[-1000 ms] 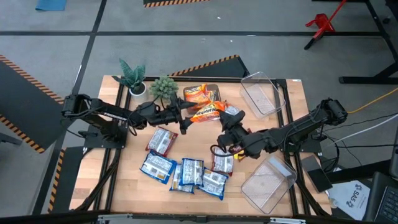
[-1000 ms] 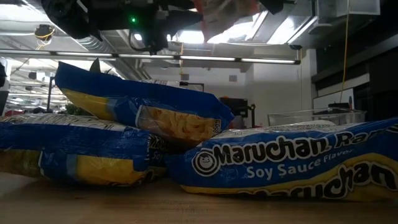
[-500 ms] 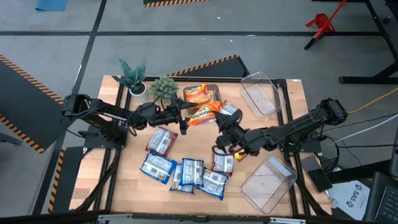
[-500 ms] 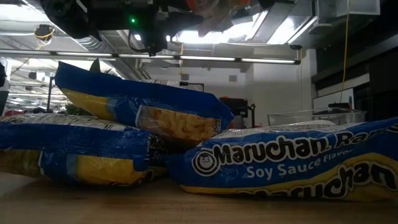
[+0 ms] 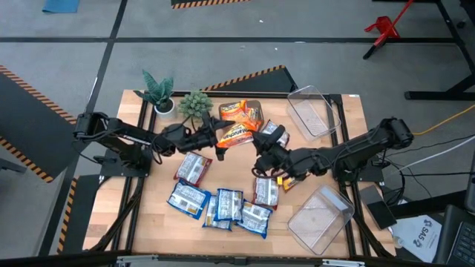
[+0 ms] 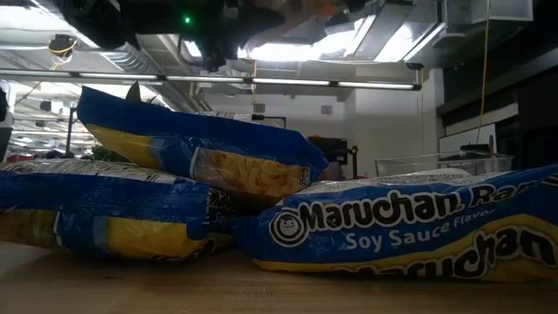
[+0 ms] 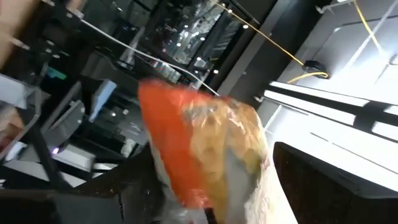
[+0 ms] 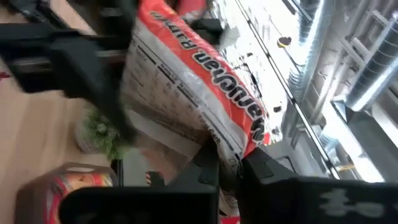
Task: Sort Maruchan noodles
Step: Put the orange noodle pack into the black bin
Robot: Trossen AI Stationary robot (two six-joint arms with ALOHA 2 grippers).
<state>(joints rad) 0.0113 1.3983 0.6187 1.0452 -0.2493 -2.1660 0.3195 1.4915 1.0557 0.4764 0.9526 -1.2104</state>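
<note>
When we look from above: right gripper [image 5: 257, 142] at frame centre, clamped on an orange packet [image 5: 236, 134]; left gripper [image 5: 217, 141] spread wide, just left of it.
High view, lower centre: blue packets [image 5: 215, 204] lie bunched on the counter [image 5: 148, 222].
Low view: blue packets [image 6: 410, 222] fill the foreground; both grippers too dark up top to tell.
Left wrist view: orange packet [image 7: 205, 143] looms mid-frame, right at the parted fingers.
Right wrist view: orange packet [image 8: 186, 81] pinched at bottom centre by the right gripper [image 8: 230, 165].
</note>
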